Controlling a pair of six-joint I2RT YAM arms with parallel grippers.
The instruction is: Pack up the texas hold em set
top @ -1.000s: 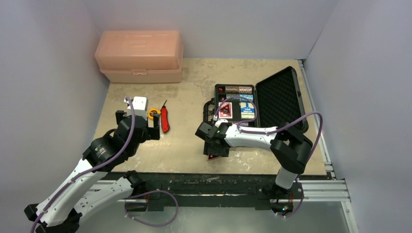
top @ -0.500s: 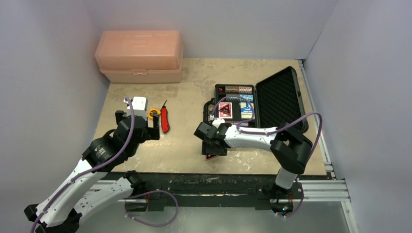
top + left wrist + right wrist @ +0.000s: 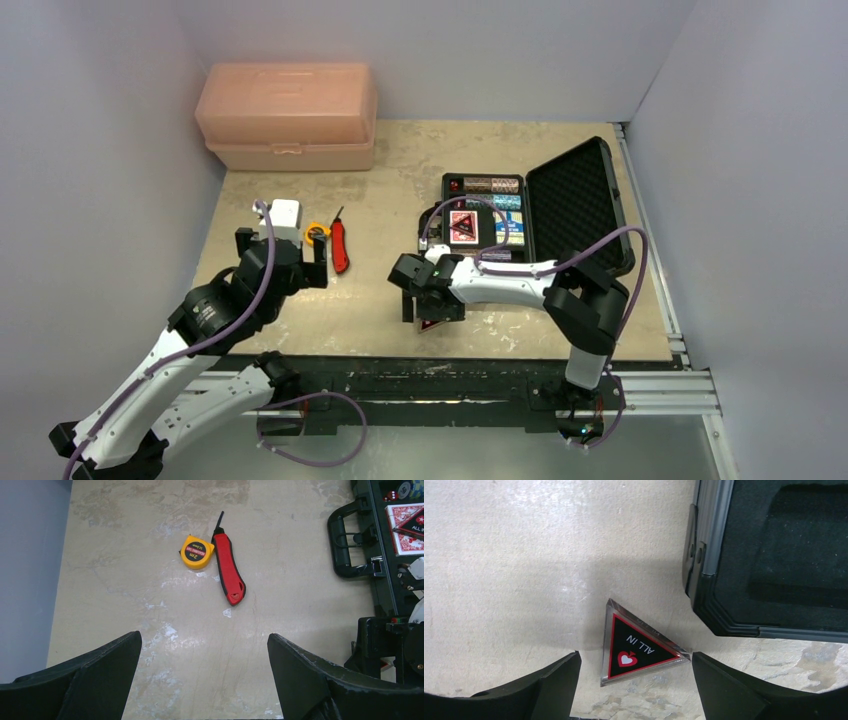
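Note:
The black case (image 3: 578,200) lies open at the right, its tray holding chip stacks (image 3: 492,185), red dice (image 3: 456,185), a blue deck (image 3: 510,230) and a red deck (image 3: 462,226) with a triangular token on it. A second black-red "ALL IN" triangular token (image 3: 636,647) lies flat on the table just off the case's near-left corner (image 3: 724,622). My right gripper (image 3: 635,656) is open and hangs over this token, one finger on each side, not touching it. My left gripper (image 3: 205,637) is open and empty over bare table at the left.
A yellow tape measure (image 3: 196,552) and a red folding knife (image 3: 229,570) lie side by side ahead of the left gripper. The case handle (image 3: 345,545) juts toward them. A large peach plastic box (image 3: 288,117) stands at the back left.
The right gripper has shifted a little to the left and its jaws have widened around the token on the table. The left arm has not moved.

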